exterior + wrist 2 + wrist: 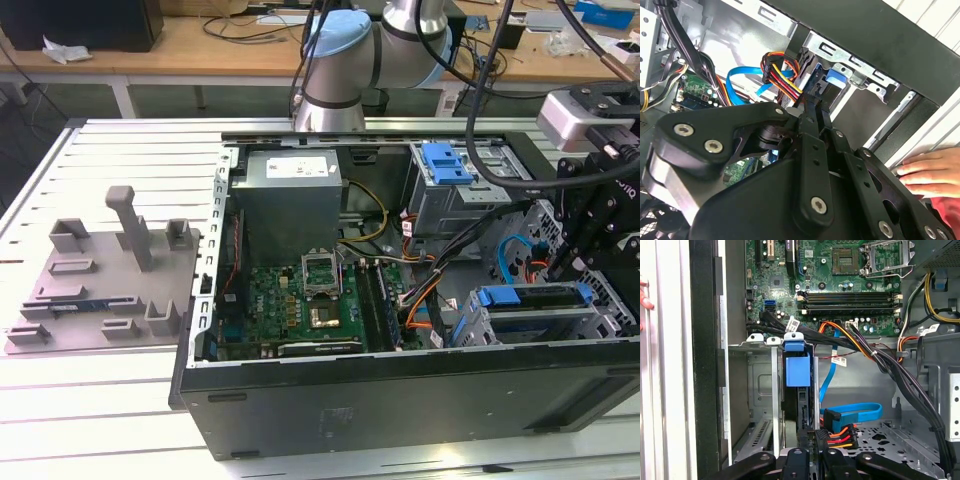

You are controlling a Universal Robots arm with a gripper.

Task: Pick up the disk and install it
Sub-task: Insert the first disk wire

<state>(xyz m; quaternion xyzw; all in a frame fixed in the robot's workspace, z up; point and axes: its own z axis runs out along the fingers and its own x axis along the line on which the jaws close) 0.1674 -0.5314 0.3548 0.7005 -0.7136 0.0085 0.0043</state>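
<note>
**Desk:** Where's the disk?

**Me:** I have it in the first wrist view. The disk [798,371] sits in a slot of the cage [762,390], edge toward my camera, with its blue bracket showing. In the exterior view, that cage is inside the case [400,400], toward the exterior view's right, by the near wall.

**Desk:** And the gripper?

**Me:** The gripper [810,456] hangs in line with that same slot, just beside the plug [837,432] with the red, orange and yellow wires. It is nearly closed, most likely clamped on something, but I cannot tell whether it touches the disk.

**Desk:** Anything else close by?

**Me:** A hand [927,170] rests on the slatted table, outside the case. A blue cable [855,412] loops next to the plug, and the board [840,270] lies beyond the cage.
</note>
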